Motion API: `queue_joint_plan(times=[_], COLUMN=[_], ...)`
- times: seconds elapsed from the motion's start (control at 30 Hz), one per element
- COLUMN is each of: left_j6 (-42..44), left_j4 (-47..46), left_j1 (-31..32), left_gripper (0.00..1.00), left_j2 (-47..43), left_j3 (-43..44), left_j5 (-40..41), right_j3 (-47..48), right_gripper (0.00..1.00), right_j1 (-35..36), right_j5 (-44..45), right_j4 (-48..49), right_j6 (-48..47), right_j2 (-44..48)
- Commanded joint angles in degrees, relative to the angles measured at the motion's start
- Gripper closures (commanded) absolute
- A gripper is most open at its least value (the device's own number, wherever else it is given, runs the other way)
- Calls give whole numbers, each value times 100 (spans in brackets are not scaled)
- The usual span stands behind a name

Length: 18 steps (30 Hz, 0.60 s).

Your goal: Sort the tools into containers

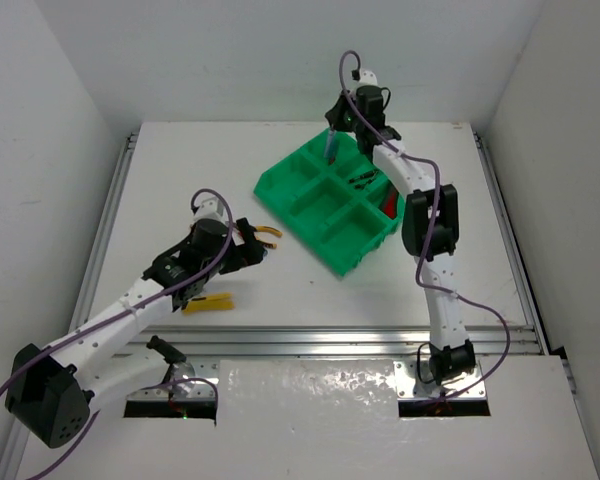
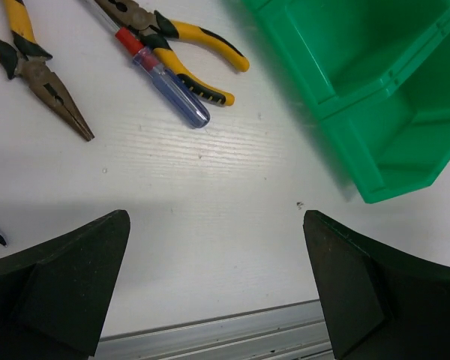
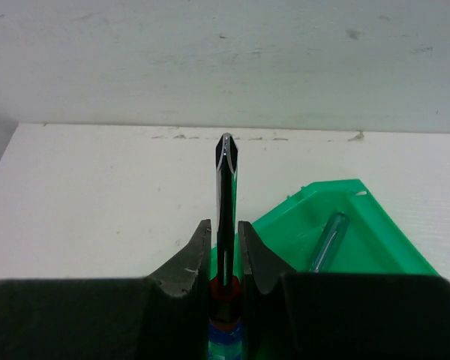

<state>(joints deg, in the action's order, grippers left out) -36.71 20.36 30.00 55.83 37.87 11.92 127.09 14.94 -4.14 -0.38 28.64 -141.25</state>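
One screwdriver point(image 3: 225, 180), clamped in the right pincer point(image 3: 223, 229), points straight out tip-first; left pincer point(image 2: 216, 219) gapes wide, empty.

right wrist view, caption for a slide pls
Right gripper clamps a screwdriver over a corner of the green tray.

Bright, even overhead light fills every view, pushing the white table point(image 1: 180, 180) close to glare and leaving only soft, pale shadows, as beside the green tray point(image 2: 375, 97). Up close, the left gripper point(image 2: 216, 217) and right gripper point(image 3: 224, 225) show dark and blurred. A thin white glint runs along the screwdriver point(image 3: 225, 180), and the glossy panel point(image 1: 310, 400) reflects patchy shine.
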Motion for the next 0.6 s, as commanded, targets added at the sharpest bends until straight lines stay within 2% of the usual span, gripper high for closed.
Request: queue_joint_plan(times=[0.0,0.13,0.17,0.2,0.3,0.33,0.43,0.57], left_j6=[-73,-143,-161,-187,-450,-529,-977,-1513], left_j4=[-375,-419,-427,-462,-367,-314,-50,-6], left_j1=[41,41,41,41,41,41,41,41], left_gripper=[0,0,0,0,0,0,0,1], left_j2=[-38,181,243,296,568,734,1131,1667], left_j3=[19,54,54,63,159,264,528,783], left_j5=[-76,178,205,223,477,669,1074,1330], right_j3=[256,193,185,176,-77,-157,-106,-25], right_gripper=[100,100,95,77,10,1,1,1], right_j1=[-44,-52,-44,-44,-35,-35,-26,35], right_j5=[98,150,107,37,-113,-148,-96,255], right_j4=[855,1005,996,935,865,864,593,-285], right_j6=[-201,-306,-376,-386,-430,-456,-631,-904], right_j2=[-104,-271,-280,-280,-44,53,422,1045])
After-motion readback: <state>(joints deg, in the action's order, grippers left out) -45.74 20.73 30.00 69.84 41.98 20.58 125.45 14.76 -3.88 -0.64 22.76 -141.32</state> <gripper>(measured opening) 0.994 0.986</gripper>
